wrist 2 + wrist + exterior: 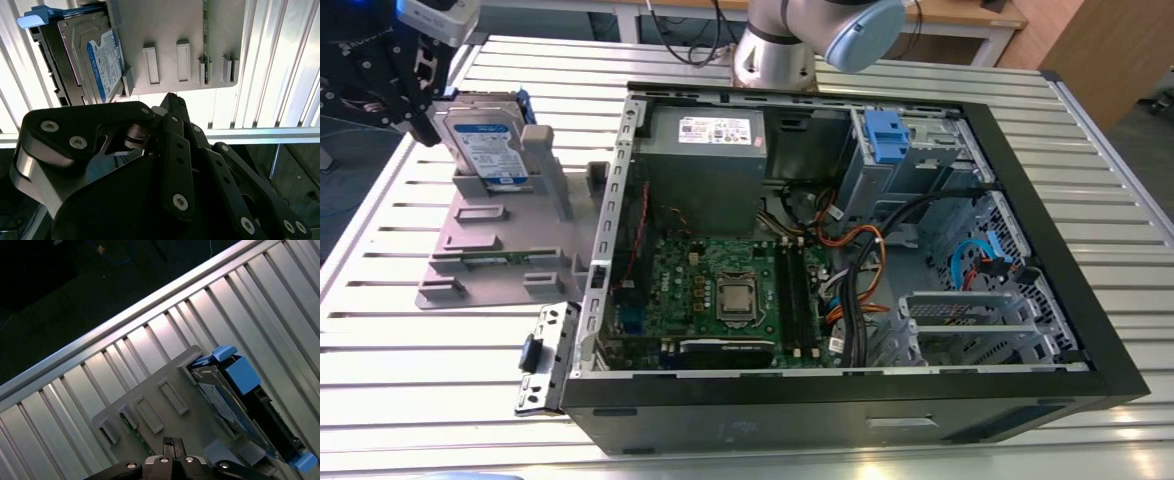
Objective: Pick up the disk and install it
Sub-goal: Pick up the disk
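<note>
The hand [170, 97], closed tight and holding nothing, hovers near the disk [483, 143], which stands upright in a grey holder [507, 238] at the exterior view's upper left.

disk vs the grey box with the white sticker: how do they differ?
The disk stands on edge in the grey holder outside the case; the grey box sits inside it. The disk is smaller and blue-framed; the box has no frame. Both are grey metal with labels.
</note>
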{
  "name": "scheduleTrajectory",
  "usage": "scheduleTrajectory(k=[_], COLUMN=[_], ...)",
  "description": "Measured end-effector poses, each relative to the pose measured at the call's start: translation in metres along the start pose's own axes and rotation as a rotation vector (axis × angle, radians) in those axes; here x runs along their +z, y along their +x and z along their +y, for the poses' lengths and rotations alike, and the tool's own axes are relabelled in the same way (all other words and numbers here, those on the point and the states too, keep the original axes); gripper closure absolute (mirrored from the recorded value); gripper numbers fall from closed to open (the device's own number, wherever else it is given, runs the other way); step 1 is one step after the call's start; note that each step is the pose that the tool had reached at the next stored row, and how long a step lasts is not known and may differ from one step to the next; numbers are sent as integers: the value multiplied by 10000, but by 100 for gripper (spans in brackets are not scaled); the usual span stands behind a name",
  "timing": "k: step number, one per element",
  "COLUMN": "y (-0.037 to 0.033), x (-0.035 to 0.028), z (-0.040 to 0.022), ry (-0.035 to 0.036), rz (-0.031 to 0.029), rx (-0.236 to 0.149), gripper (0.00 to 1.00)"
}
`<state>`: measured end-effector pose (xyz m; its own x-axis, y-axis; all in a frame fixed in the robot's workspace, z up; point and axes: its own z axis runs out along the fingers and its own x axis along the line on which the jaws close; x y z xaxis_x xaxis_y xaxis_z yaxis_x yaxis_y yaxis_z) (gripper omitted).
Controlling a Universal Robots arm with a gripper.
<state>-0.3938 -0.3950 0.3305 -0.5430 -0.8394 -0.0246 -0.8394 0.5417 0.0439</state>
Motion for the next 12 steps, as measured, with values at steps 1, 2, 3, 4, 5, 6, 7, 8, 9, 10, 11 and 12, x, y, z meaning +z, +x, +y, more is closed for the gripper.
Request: scheduleTrajectory(k=[1, 2, 3, 4, 5, 6, 7, 8, 9, 10, 11, 12], y=[0, 0, 0, 0, 0, 0, 0, 0, 0, 0, 0, 0], x=[0, 0, 0, 0, 0, 0, 0, 0, 0, 0, 0, 0], z=[0, 0, 0, 0, 0, 0, 0, 0, 0, 0, 0, 0], ry=[-1, -1, -2, -3, -3, -4, -4, -5, -5, -6, -6, -7], rz=[1, 2, 3, 4, 5, 6, 7, 8, 9, 10, 11, 12], rx=[-23, -47, -72, -95, -119, -142, -165, -188, -211, -234, -259, -281], gripper=[89, 89, 89, 89, 89, 89, 89, 89, 89, 89, 89, 89])
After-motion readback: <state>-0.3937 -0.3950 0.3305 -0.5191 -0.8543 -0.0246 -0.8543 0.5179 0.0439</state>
